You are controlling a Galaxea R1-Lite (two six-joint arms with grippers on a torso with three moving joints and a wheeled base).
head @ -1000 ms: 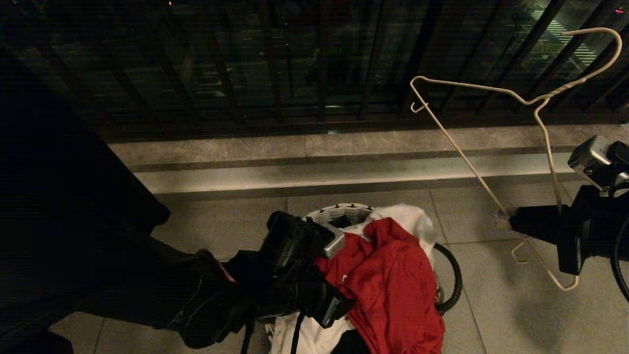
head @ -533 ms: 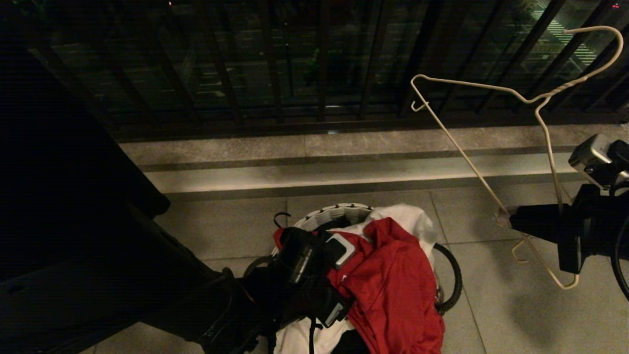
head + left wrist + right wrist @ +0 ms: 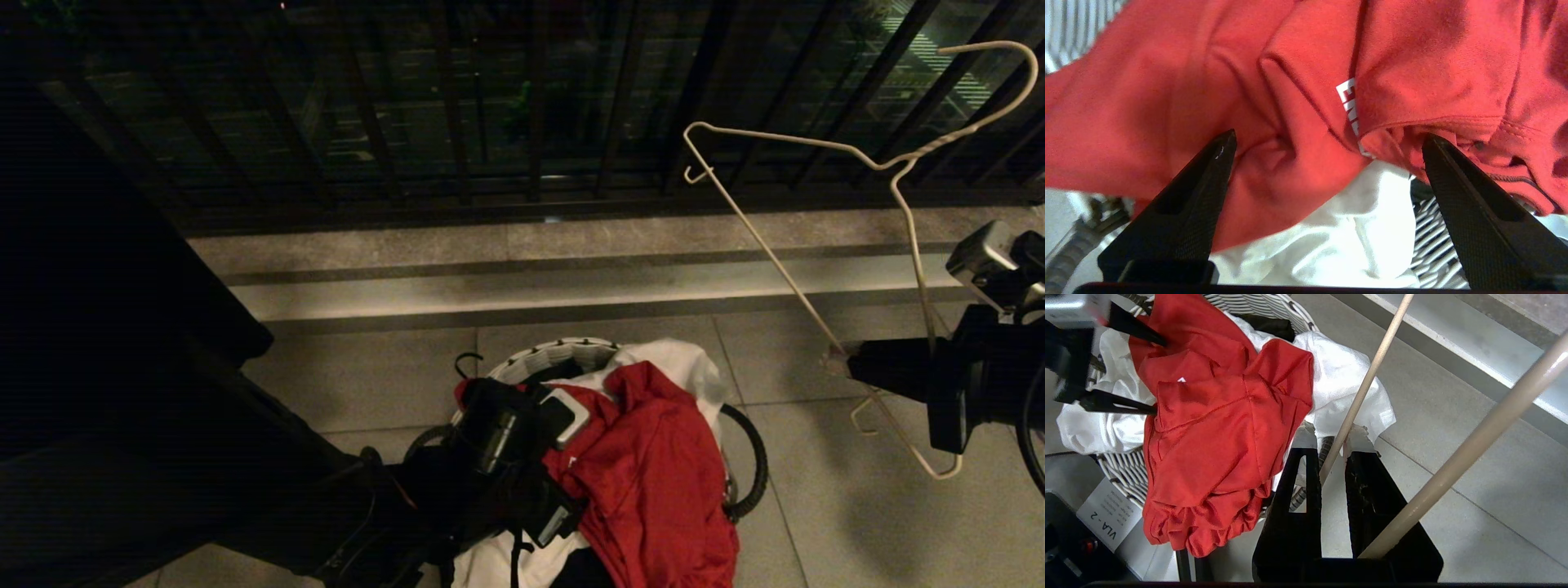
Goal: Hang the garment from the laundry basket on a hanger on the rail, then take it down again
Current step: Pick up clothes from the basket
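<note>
The red garment [image 3: 653,474] lies crumpled on top of the laundry basket [image 3: 555,355], partly hanging over its near rim. My left gripper [image 3: 1329,134] is open, its two black fingers wide apart at the garment's [image 3: 1298,102] folded edge by the white lettering, gripping nothing. The right wrist view shows that left gripper [image 3: 1160,377] against the garment's [image 3: 1216,428] far side. My right gripper [image 3: 1331,437] is shut on the hanger [image 3: 1367,381], a thin white wire one held up off the floor at the right [image 3: 784,278]. The rail is out of view.
A white cloth [image 3: 669,359] lies under the red garment, with something black [image 3: 1269,330] deeper in the basket. A stone step [image 3: 571,286] and dark balcony bars [image 3: 457,122] stand behind the basket. A black loop handle [image 3: 755,465] sticks out on the basket's right.
My left arm has sunk and rolled toward the basket, its wrist now closer over the red garment, and its jaws have opened wider. The right arm and the hanger have not moved.
</note>
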